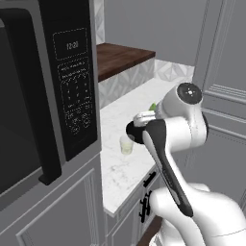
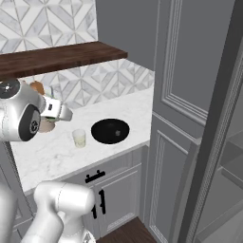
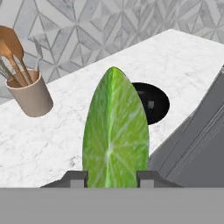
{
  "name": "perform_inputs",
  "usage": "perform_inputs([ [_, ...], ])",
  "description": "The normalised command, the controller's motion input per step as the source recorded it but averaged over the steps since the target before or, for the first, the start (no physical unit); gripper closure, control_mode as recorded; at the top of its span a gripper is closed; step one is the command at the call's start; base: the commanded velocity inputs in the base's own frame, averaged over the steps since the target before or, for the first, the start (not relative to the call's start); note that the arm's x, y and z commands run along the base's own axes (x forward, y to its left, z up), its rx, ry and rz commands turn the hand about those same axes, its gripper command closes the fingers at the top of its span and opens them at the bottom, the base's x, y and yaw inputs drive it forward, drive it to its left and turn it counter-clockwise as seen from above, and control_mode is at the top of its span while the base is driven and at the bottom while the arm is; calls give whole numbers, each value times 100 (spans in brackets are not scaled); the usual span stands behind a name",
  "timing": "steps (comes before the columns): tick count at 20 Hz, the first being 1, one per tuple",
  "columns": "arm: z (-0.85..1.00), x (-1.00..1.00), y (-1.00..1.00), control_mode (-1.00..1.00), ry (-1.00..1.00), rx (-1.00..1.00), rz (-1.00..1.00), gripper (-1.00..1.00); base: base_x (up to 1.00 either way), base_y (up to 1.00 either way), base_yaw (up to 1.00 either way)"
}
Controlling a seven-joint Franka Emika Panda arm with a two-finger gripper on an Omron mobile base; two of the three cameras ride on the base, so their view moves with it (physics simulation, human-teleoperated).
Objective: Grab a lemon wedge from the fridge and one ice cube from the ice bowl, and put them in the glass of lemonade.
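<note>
Because your gripper (image 3: 112, 177) is clenched on the lemon wedge (image 3: 114, 131) above the counter (image 2: 114, 107), carry it toward the glass of lemonade (image 2: 79, 138), at 9 o'clock of the ice bowl (image 2: 110, 131).

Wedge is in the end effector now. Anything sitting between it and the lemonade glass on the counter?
Nothing visible. The end effector holds the lemon wedge above the marble counter; the glass of lemonade stands in the open, the ice bowl beside it and the utensil cup off behind.

White arm (image 1: 185, 129), dark joints
</note>
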Motion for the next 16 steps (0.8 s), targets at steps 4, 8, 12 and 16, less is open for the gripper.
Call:
perform_inputs([
  [4,-32,71,22,-100,5,-1,0,100,0,0,0],
  [8,-20,77,3,-100,11,6,5,100,0,0,0],
  [12,0,1,-10,-100,24,8,3,100,0,0,0],
  [16,9,0,0,-100,54,0,3,100,0,0,0],
])
